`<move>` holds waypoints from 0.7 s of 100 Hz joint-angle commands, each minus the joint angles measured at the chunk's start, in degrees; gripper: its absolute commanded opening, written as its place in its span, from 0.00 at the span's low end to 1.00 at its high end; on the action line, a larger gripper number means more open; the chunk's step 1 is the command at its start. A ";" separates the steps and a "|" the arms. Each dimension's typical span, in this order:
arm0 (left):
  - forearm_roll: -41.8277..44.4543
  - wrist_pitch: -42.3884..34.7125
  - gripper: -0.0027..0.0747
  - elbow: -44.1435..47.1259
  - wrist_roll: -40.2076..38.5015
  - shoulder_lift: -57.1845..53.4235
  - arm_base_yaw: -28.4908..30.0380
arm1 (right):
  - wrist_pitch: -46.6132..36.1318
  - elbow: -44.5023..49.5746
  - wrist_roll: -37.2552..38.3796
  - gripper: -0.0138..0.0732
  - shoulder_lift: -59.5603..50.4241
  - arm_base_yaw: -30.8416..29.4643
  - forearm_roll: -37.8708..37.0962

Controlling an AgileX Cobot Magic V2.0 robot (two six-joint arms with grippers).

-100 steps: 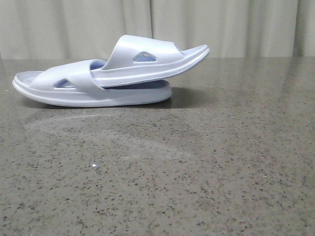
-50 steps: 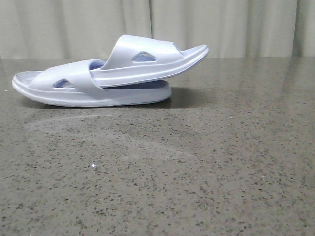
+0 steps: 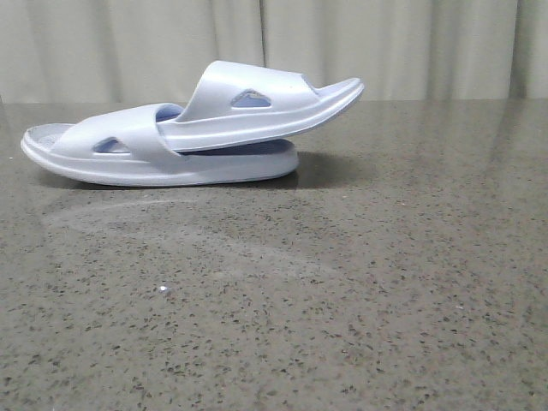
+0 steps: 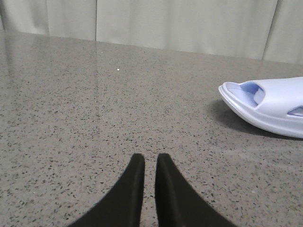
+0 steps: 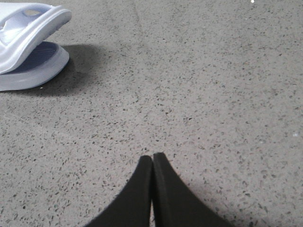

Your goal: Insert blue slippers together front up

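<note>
Pretty much nothing has moved since the earlier frames: the slipper pair sits in the same spot and pose, maybe a pixel of wobble at most.

Count: two pale lavender-blue foam slide slippers, each with a wide strap with a triangular side cutout. The lower slipper (image 3: 205, 167) lies flat on its thick sole on the table. The upper slipper (image 3: 257, 107) has one end tucked under the lower one's strap, so it rests on the lower footbed, and its free end tilts up and pokes out past the lower one's end. From the left wrist camera you only see one rounded end of the pair (image 4: 265, 106); from the right wrist camera you see the other end, upper sole overhanging the lower one (image 5: 28, 45).

Two tools, both black and both well clear of the slippers, nothing in them. The left tool (image 4: 146, 177) has its fingers nearly together with a thin gap between the tips. The right tool (image 5: 152, 172) is fully closed, tips touching.

Surface is a dark grey speckled stone-look table (image 3: 360, 291), slightly glossy, with a faint pale smear just in front of the lower slipper. Behind the slippers, past the far edge of the table, hangs a pale pleated curtain (image 3: 411, 47).
</note>
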 commanded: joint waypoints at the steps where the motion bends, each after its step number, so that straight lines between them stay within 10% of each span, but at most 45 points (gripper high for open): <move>1: -0.54 -3.87 0.05 0.50 -0.39 0.59 -0.57 | -0.15 -1.51 -0.28 0.07 -0.26 -0.15 0.01; 35: -0.54 -3.87 0.05 0.50 -0.39 0.59 -0.57 | -3.67 -1.40 0.31 0.07 -0.95 -0.15 -4.71; 57: -0.54 -3.87 0.05 0.50 -0.39 0.59 -0.57 | -7.23 -1.40 47.17 0.07 -4.60 -1.28 -59.06; 70: -0.54 -3.87 0.05 0.50 -0.39 0.59 -0.57 | -5.55 -1.13 54.87 0.07 -8.85 -4.52 -70.82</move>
